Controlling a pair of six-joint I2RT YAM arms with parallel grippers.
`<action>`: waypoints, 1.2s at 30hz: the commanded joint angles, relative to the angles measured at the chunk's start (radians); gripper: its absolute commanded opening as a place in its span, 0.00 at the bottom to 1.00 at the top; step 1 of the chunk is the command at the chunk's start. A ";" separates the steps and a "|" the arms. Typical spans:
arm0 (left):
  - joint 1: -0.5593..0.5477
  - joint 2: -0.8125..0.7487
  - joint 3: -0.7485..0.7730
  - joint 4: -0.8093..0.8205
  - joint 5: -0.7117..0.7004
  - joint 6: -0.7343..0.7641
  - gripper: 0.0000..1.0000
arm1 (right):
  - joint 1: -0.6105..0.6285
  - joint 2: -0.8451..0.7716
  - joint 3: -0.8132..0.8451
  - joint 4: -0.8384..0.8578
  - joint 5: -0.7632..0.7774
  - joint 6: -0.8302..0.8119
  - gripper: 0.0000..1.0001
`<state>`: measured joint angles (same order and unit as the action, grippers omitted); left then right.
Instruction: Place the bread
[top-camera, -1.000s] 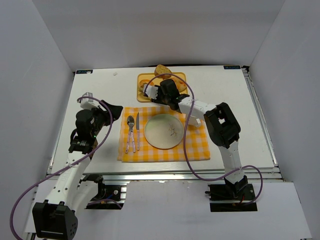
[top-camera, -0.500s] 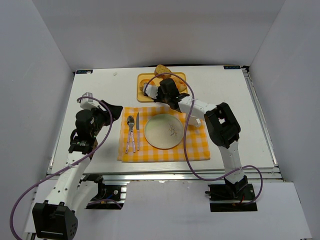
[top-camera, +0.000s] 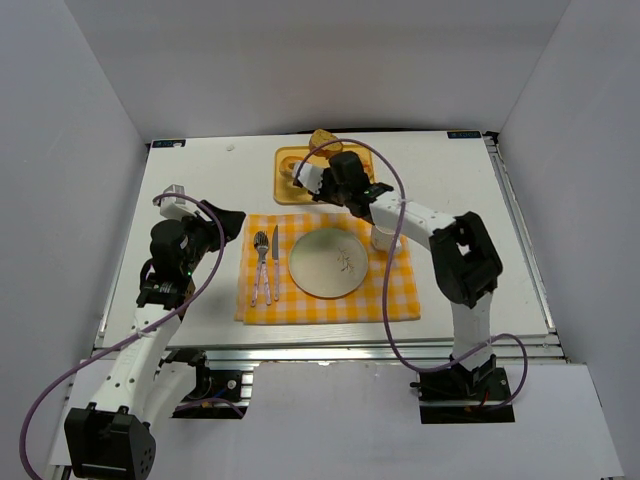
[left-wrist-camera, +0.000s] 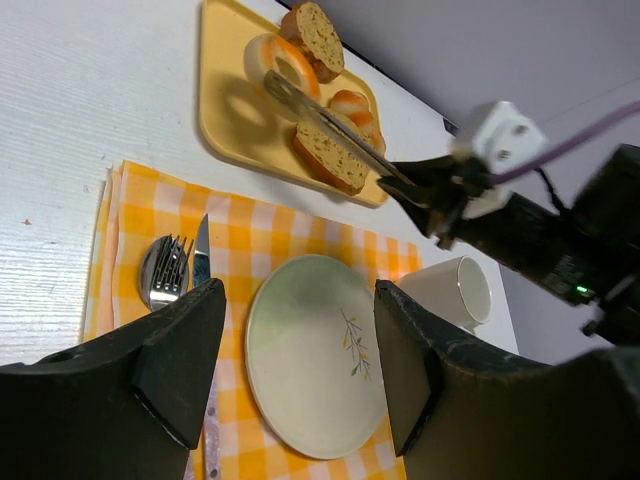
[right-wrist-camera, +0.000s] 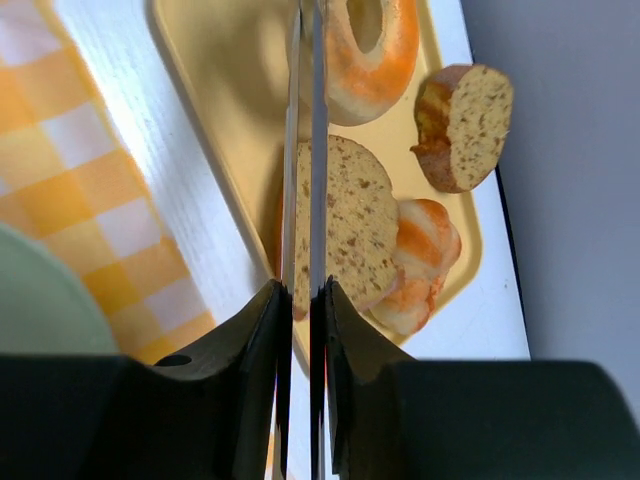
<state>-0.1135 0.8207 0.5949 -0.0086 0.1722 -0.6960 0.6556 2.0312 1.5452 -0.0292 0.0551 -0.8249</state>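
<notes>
The bread (left-wrist-camera: 283, 60) is a golden-brown ring lifted just above the yellow tray (left-wrist-camera: 225, 90) at the back of the table; it also shows in the top view (top-camera: 289, 172) and the right wrist view (right-wrist-camera: 375, 50). My right gripper (right-wrist-camera: 303, 290) is shut on metal tongs (right-wrist-camera: 305, 150), whose two blades lie close together and run along the ring's left edge. In the left wrist view the tongs (left-wrist-camera: 335, 130) lie across the ring. They grip it. My left gripper (left-wrist-camera: 298, 290) is open and empty, left of the plate (top-camera: 296, 262).
Two brown-crusted slices (right-wrist-camera: 345, 220) (right-wrist-camera: 465, 125) and a pale knotted roll (right-wrist-camera: 420, 260) lie on the tray. An empty green plate (left-wrist-camera: 300, 400) lies on a yellow checked cloth (top-camera: 330, 305), with fork, knife and spoon (top-camera: 264, 262) on its left and a white mug (top-camera: 384, 236) on its right.
My right arm has swung back and to the right, lifting the tongs, with the ring, up off the tray. My left arm has not moved.
</notes>
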 joint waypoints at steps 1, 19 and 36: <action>-0.002 -0.025 -0.004 -0.002 -0.005 0.006 0.71 | -0.008 -0.161 -0.052 0.031 -0.105 0.038 0.09; -0.002 0.046 -0.014 0.133 0.030 -0.022 0.71 | -0.048 -0.808 -0.500 -0.568 -0.431 -0.152 0.05; -0.002 0.164 0.034 0.180 0.089 -0.016 0.71 | -0.048 -0.850 -0.637 -0.512 -0.388 -0.111 0.47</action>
<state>-0.1135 1.0058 0.6033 0.1467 0.2489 -0.7151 0.6106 1.2049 0.8890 -0.5629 -0.3164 -0.9241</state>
